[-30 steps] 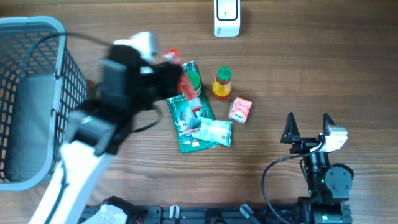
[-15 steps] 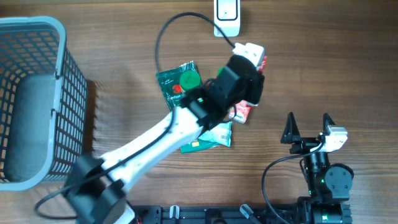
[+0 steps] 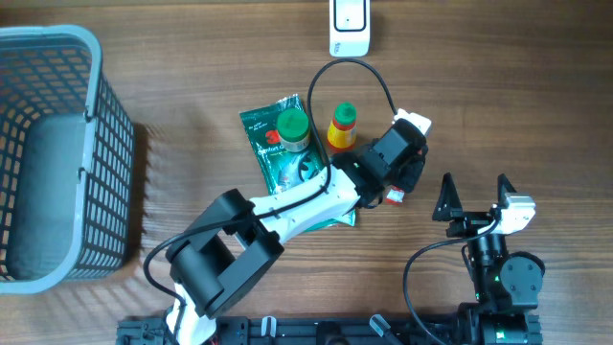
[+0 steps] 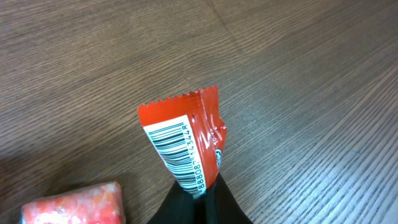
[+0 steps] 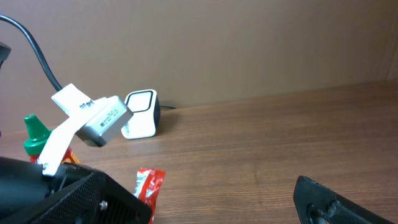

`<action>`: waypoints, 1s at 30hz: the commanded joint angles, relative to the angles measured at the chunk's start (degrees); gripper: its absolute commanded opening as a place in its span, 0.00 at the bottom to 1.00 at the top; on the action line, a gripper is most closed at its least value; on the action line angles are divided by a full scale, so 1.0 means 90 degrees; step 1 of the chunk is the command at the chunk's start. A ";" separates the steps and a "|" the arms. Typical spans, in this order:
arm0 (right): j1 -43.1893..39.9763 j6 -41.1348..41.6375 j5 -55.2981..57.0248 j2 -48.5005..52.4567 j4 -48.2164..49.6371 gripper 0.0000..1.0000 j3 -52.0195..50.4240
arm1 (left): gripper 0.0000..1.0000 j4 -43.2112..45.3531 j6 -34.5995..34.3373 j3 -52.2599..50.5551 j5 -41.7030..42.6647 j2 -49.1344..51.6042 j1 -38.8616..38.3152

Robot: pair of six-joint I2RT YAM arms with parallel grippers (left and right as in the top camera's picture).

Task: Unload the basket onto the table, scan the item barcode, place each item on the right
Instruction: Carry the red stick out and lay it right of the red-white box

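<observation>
Now the left jaws, clenched on the red sachet [image 4: 183, 140] (barcode showing), had swung rightward across the bench [image 3: 192, 77], well apart from the scanner [image 3: 349, 27]; right jaws stood released.

A: Where is the basket [image 3: 113, 125]?
B: At the table's [image 3: 536, 86] far left. The scanner [image 3: 349, 27] stands at the back edge, near the middle.
A: And between them?
B: 2 pouches lie mid-table, with the sauce bottle [image 3: 342, 126] upright just beside them on the right.
A: The sachet [image 4: 183, 146]?
B: Right of the bottle, pinched in the left gripper [image 4: 198, 198], with 1 small carton [image 4: 71, 202] near it. The right gripper [image 3: 474, 180] sits further right, nearer the front.
</observation>
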 commanded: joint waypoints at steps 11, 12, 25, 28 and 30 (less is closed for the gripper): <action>0.0036 -0.0090 -0.0024 -0.0015 0.0017 1.00 -0.0007 | 0.71 -0.0605 -0.0002 0.0049 -0.0049 -0.1217 0.0206; 0.0036 -0.0090 -0.0024 -0.0015 0.0015 1.00 -0.0007 | 0.73 -0.0743 -0.0005 0.0049 -0.0202 -0.1496 0.0206; 0.0036 -0.0090 -0.0024 -0.0015 0.0017 1.00 -0.0007 | 0.87 -0.1603 0.0500 0.0049 -0.1003 -0.4056 0.0206; 0.0036 -0.0087 -0.0024 -0.0015 0.0017 1.00 -0.0007 | 0.91 -0.1787 0.0510 0.0049 -0.1292 -0.4435 0.0206; 0.0036 -0.0092 -0.0024 -0.0015 0.0017 1.00 -0.0007 | 0.94 -0.1943 0.0653 0.0049 -0.1418 -0.4629 0.0206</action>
